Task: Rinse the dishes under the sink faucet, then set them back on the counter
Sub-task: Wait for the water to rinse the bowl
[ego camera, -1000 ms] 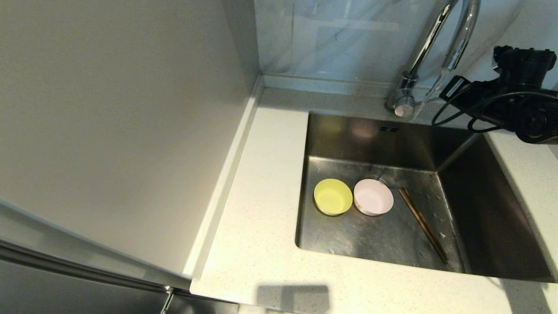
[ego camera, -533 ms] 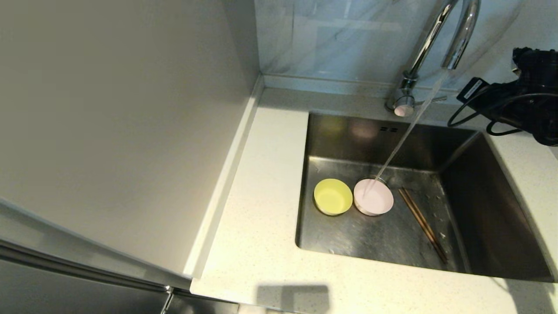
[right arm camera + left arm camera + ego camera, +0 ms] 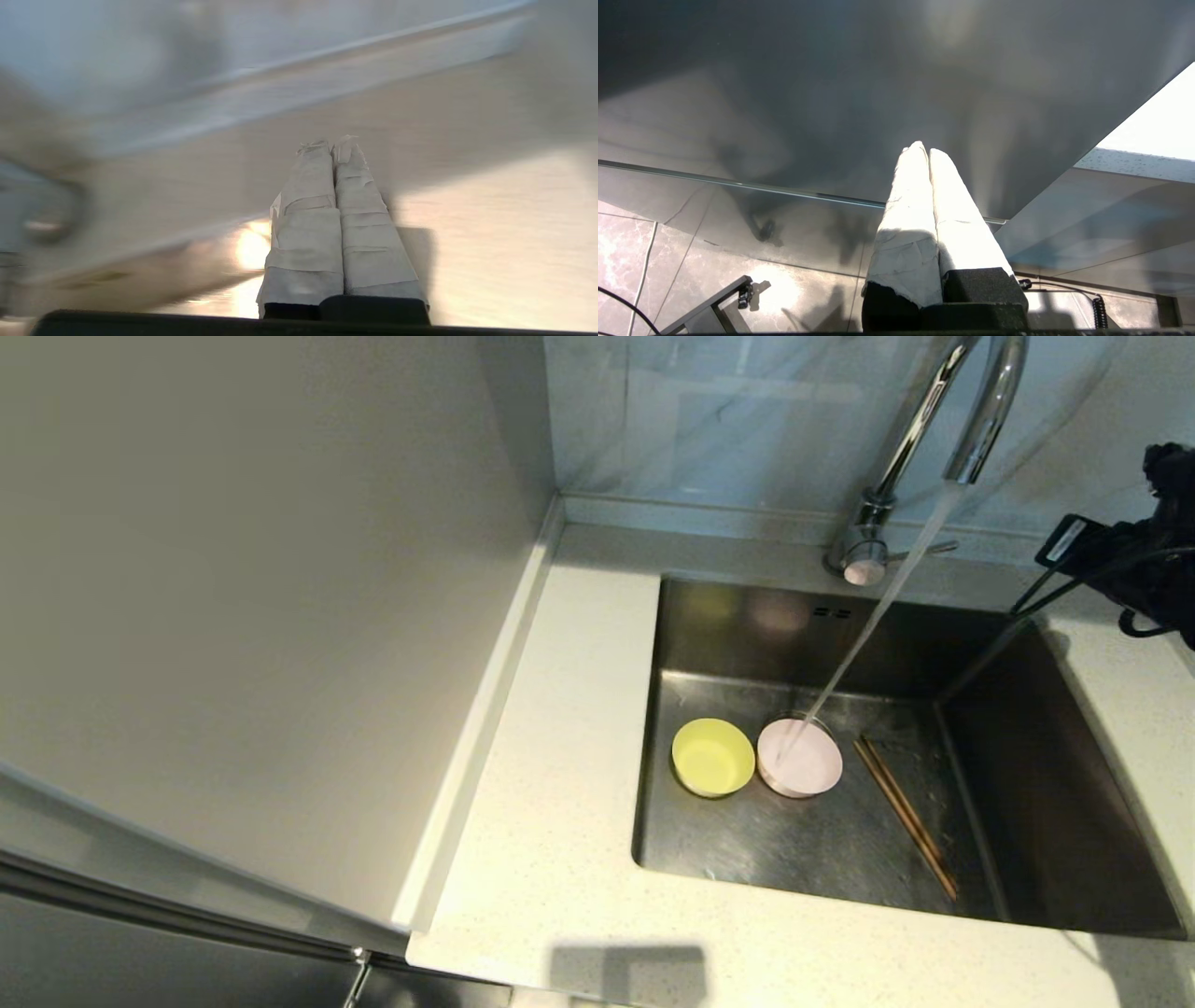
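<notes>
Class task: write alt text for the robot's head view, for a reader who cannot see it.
Water runs from the faucet into the pink bowl in the sink, between a yellow-green bowl and chopsticks. The right arm is at the right edge.

Sink (image 3: 1055,821): brushed stainless steel, dull sheen, faint scuff marks on the floor. Faucet (image 3: 971,401): polished chrome, mirror-bright. Bench (image 3: 560,859): off-white stone-like surface, finely speckled, smooth and matt. Yellow-green bowl (image 3: 712,758) and pale pink bowl (image 3: 799,759): smooth, plastic-looking, low gloss. Chopsticks (image 3: 906,815): brown wood, matt. Wall panel (image 3: 233,569): plain, smooth, satin grey-beige. Backsplash (image 3: 728,420): glossy, marble-veined. Left tool (image 3: 929,151) and right tool (image 3: 332,147): fingers wrapped in creased white cloth-like tape over black matt bodies.
</notes>
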Tool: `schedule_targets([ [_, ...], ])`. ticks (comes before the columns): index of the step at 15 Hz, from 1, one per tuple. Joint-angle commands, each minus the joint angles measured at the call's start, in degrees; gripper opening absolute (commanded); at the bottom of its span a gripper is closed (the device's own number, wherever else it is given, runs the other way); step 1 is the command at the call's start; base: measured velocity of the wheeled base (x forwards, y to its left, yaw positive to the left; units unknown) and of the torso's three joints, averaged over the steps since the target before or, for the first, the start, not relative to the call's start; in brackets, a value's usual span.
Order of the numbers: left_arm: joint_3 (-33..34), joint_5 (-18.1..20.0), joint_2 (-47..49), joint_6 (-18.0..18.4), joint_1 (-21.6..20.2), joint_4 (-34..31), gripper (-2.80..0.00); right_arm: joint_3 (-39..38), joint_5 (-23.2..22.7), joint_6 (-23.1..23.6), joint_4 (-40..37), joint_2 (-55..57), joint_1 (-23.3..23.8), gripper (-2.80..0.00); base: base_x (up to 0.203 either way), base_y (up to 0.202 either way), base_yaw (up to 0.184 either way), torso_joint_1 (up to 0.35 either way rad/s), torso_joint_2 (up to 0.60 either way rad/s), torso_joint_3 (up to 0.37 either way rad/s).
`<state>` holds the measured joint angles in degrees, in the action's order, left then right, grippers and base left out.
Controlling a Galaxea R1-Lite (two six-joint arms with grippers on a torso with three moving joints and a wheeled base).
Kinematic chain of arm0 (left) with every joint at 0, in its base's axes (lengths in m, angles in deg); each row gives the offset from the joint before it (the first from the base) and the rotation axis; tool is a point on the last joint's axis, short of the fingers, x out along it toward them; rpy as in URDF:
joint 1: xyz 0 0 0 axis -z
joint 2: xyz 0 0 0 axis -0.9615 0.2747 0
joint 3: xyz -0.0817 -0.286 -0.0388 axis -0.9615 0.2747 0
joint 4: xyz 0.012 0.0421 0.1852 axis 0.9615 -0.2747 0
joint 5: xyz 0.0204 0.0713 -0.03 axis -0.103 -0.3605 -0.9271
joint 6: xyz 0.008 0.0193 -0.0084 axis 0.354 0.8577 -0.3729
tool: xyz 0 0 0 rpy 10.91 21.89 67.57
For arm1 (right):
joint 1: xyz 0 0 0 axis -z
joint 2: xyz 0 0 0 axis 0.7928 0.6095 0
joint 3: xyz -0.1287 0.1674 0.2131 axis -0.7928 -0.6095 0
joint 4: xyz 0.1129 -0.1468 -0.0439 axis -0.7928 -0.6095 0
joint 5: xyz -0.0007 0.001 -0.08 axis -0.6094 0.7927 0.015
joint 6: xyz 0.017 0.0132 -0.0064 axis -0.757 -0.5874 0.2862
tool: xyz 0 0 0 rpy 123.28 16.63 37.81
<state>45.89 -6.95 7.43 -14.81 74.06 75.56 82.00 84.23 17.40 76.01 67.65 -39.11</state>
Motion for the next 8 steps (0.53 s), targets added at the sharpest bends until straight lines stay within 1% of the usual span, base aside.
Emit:
schedule_targets([
  [1, 0.0, -0.03, -0.18, -0.02, 0.0, 0.04, -2.8, -4.41, 0.77, 3.55, 0.98, -3.85, 1.62, -2.8, 0.0, 0.0, 0.0, 0.0, 0.0, 0.0],
  [4, 0.0, -0.03, -0.18, -0.02, 0.0, 0.04, -2.8, -16.01, 1.92, 12.11, 4.13, -10.38, 3.6, -2.8, 0.0, 0.0, 0.0, 0.0, 0.0, 0.0],
  [6, 0.0, -0.03, -0.18, -0.02, 0.0, 0.04, -2.8, -23.18, 4.0, 14.34, 5.17, -16.77, 4.0, -2.8, 0.0, 0.0, 0.0, 0.0, 0.0, 0.0],
  [8, 0.0, -0.03, -0.18, -0.02, 0.0, 0.04, -2.8, -28.46, 7.17, 15.14, 5.0, -22.98, 4.1, -2.8, 0.0, 0.0, 0.0, 0.0, 0.0, 0.0],
])
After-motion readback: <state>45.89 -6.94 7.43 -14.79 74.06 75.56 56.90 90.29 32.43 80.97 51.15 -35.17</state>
